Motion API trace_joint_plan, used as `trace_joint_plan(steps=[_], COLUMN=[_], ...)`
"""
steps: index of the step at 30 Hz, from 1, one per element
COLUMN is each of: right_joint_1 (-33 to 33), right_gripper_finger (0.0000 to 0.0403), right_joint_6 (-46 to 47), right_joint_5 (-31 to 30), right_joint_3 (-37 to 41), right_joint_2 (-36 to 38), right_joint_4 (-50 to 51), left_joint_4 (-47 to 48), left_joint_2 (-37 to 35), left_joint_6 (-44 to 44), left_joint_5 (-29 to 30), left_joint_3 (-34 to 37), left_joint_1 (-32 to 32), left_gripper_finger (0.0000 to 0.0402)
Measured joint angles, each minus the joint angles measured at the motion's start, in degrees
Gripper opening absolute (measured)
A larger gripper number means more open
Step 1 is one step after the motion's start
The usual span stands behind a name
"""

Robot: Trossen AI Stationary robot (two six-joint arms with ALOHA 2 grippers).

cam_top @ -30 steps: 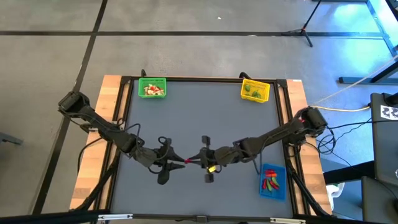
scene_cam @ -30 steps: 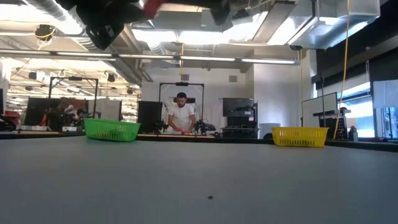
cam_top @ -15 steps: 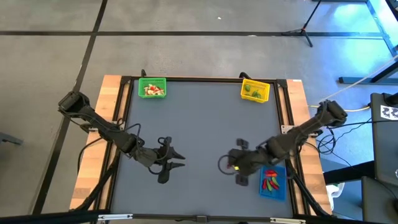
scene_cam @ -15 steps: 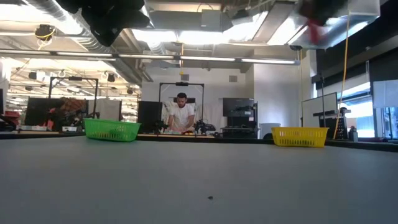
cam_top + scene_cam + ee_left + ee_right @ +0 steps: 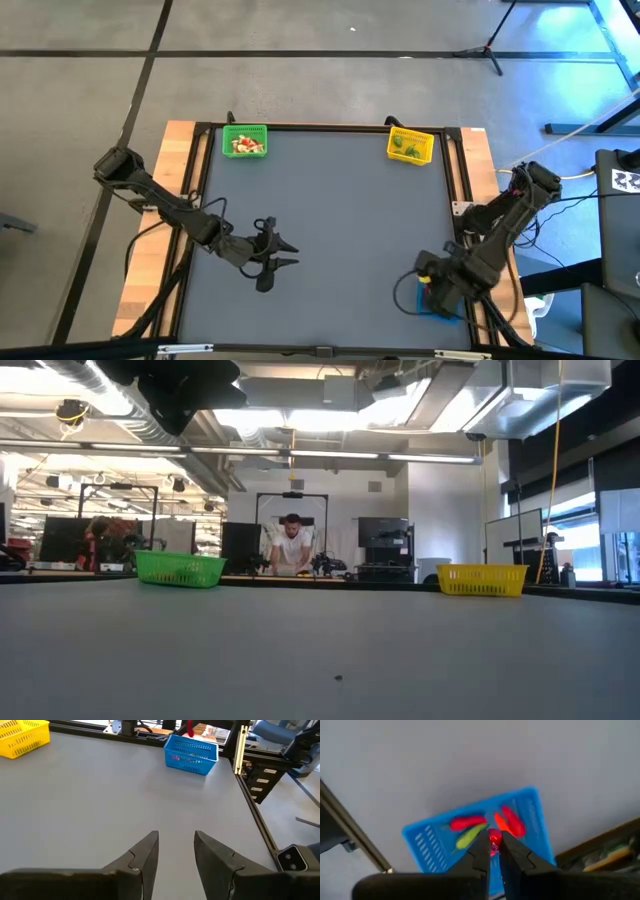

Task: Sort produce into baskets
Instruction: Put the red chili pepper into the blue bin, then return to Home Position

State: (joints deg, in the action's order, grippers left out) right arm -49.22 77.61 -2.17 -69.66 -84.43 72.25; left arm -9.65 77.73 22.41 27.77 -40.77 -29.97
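Red produce piece (image 5: 494, 838) sits clamped in your right end effector (image 5: 493, 851), apparently above the blue basket (image 5: 535, 827) for release; left end effector (image 5: 175, 851) waits parted.

**Materials and finishes on the table**

A matt grey table top (image 5: 330, 220) is seen, smooth and unmarked, framed by dark metal rails (image 5: 455, 190) over pale bare wood (image 5: 172, 160). The green basket (image 5: 245, 140), yellow basket (image 5: 410, 146) and blue basket (image 5: 480, 835) are moulded in open plastic mesh — slightly glossy. The red chili pieces (image 5: 509, 822) look smooth and shiny; the left gripper (image 5: 175, 847) fingers are matt black plastic.
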Motion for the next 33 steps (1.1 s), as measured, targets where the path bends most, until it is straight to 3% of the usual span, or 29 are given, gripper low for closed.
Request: trace_joint_plan(steps=[11, 20, 25, 29, 33], right_joint_1=[-5.99, -3.33, 0.04, 7.09, 16.34], right_gripper_finger=[0.0031, 0.0144, 0.0161, 0.0145, 0.011], right_joint_6=[12.48, 9.82, -3.56, -21.33, -41.46], right_joint_5=[5.26, 9.89, 0.85, -7.63, -7.72], right_joint_3=[9.89, 11.51, 5.6, 4.05, 6.42], right_joint_2=[-0.29, 0.24, 0.73, 0.73, 0.73], right_joint_4=[-7.53, -8.79, -8.19, -12.74, -23.9], left_joint_4=[0.0, -0.06, 0.12, 0.28, 1.26], left_joint_2=[0.0, -0.56, -2.46, -4.43, -5.89], left_joint_6=[0.11, 1.02, -3.94, -9.29, -14.26], left_joint_5=[0.0, -0.02, -1.1, -7.56, -15.0], left_joint_3=[0.0, 0.0, 0.0, 0.0, -0.07], left_joint_1=[1.26, 1.94, 3.91, 8.48, 14.33], left_gripper_finger=[0.0122, 0.0122, 0.0108, 0.0066, 0.0016])
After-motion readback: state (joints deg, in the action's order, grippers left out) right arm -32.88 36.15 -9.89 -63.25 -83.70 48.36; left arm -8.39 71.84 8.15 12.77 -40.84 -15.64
